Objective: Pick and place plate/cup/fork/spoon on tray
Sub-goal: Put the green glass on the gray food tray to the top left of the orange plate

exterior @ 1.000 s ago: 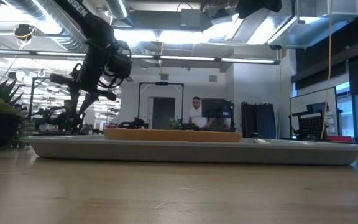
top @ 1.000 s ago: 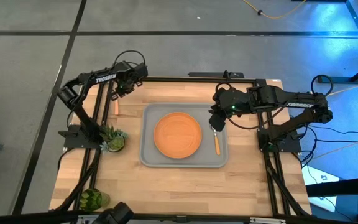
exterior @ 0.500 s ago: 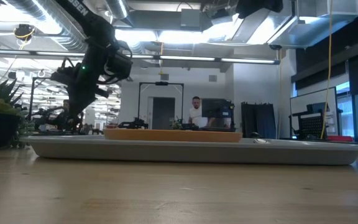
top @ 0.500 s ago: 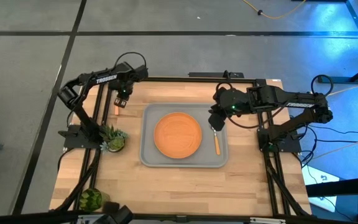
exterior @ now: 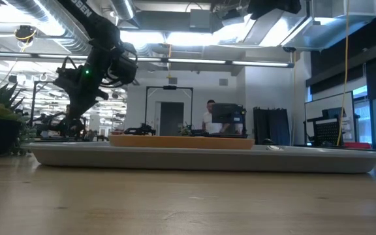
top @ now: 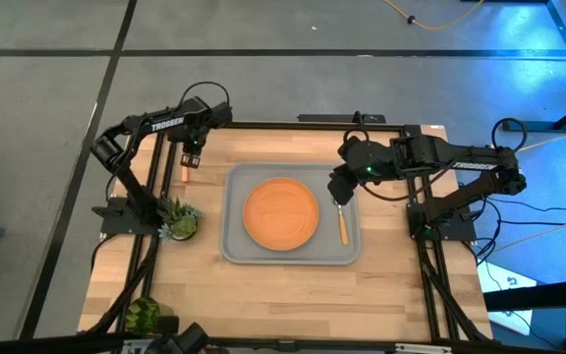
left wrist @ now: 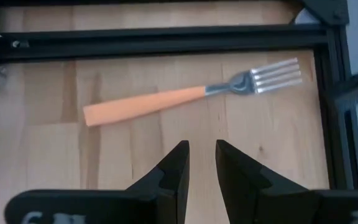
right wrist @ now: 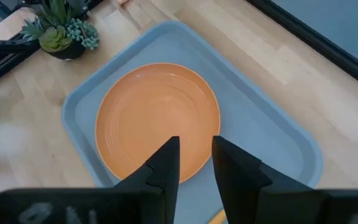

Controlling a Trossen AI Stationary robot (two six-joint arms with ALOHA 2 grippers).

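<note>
Left gripper (left wrist: 199, 163): I see it poised above the table's far-left corner, beside the tray; fingers a narrow gap apart, holding nothing.
Fork (left wrist: 191, 96): lies flat on bare wood near the black frame rail, just ahead of my left fingers, off the tray. Orange handle one way, tines the other, slightly tilted against the board grain.
Right gripper (right wrist: 196, 163): hovers over the tray's right part, fingers slightly parted, empty. It waits.
Plate (top: 281, 212): already on the tray (top: 236, 248), centred.
Spoon (top: 341, 222): on the tray, just right of the plate, below the right gripper.
Cup (top: 143, 316): I judge it to be the green item at the table's near-left corner, well apart from the tray; too small to confirm.
Plant (top: 177, 218): left of the tray; not part of the task.
Step in hand: fork pick, by my reading.
How I would do it: widen the fingers first, turn the wrist so the jaws cross the handle, aim mid-handle, descend until the tips touch wood, then close.
Risk: thin handle lies flush; a shallow approach may slide it toward the rail.
</note>
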